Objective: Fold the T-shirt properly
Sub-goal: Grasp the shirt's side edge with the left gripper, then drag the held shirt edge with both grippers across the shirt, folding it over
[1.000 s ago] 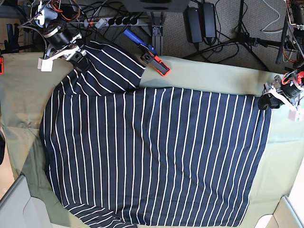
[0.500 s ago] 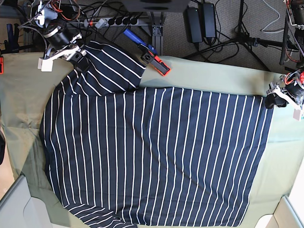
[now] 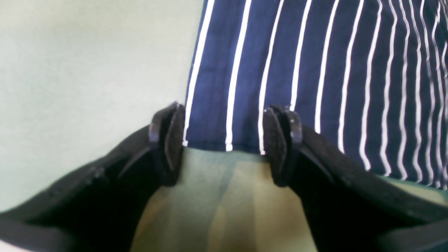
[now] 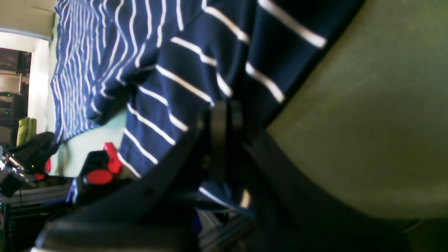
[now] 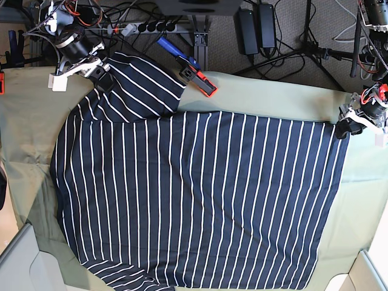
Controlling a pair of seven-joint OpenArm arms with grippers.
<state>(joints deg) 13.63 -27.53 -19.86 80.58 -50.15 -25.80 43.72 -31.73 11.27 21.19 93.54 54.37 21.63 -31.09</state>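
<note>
Pinching a sleeve at upper left, the right claw [image 5: 100,76] risks dragging the T-shirt [image 5: 200,200] askew; the left claw [image 3: 224,147] gapes wide at the hem.

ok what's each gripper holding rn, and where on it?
Right gripper is shut on the T-shirt, pinching the sleeve edge at the far corner. Left gripper is open, straddling the shirt's hem corner, holding nothing.

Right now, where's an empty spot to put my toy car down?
Bare green cloth shows left of the T-shirt, and a strip runs from the red clamp toward the left gripper. The shirt fills the middle.
</note>
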